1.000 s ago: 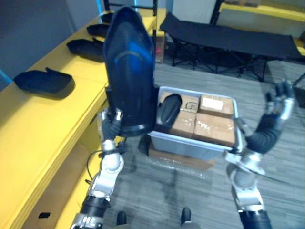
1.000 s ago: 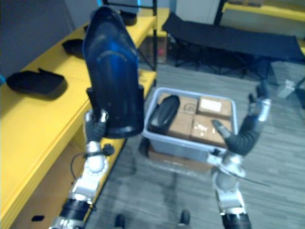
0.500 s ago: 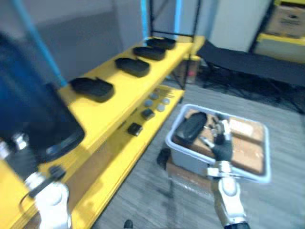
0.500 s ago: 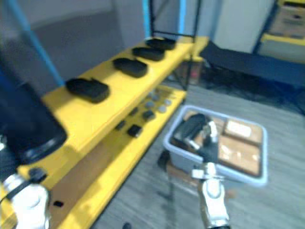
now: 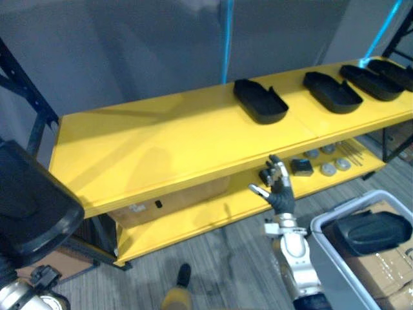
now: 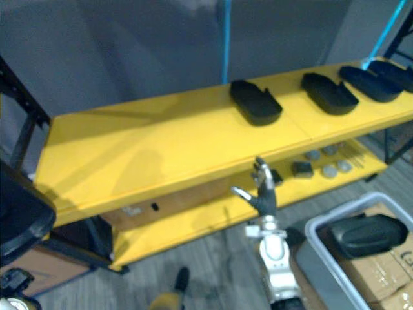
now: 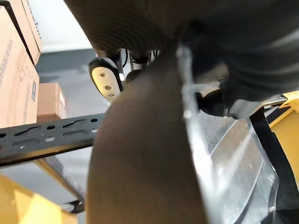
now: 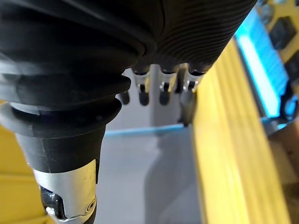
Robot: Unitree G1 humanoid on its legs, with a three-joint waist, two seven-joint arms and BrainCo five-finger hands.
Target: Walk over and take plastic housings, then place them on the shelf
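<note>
Turning from the grey bin (image 5: 321, 240), you are now facing the yellow shelf (image 5: 161, 142) and its bare stretch at frame centre, so placing is coming next. The carried plastic housing (image 5: 29, 200) is sitting at lower left over the left hand (image 7: 140, 18), whose hold I cannot tell. The right hand (image 5: 278, 191) is hovering released and upright at lower centre.

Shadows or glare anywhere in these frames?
Left eye view: a soft shadow falls on the yellow shelf toward its left end, and a blue light strip glows on the grey wall. Right wrist view: a bright blue band glares past the fingers of the right hand.
</note>
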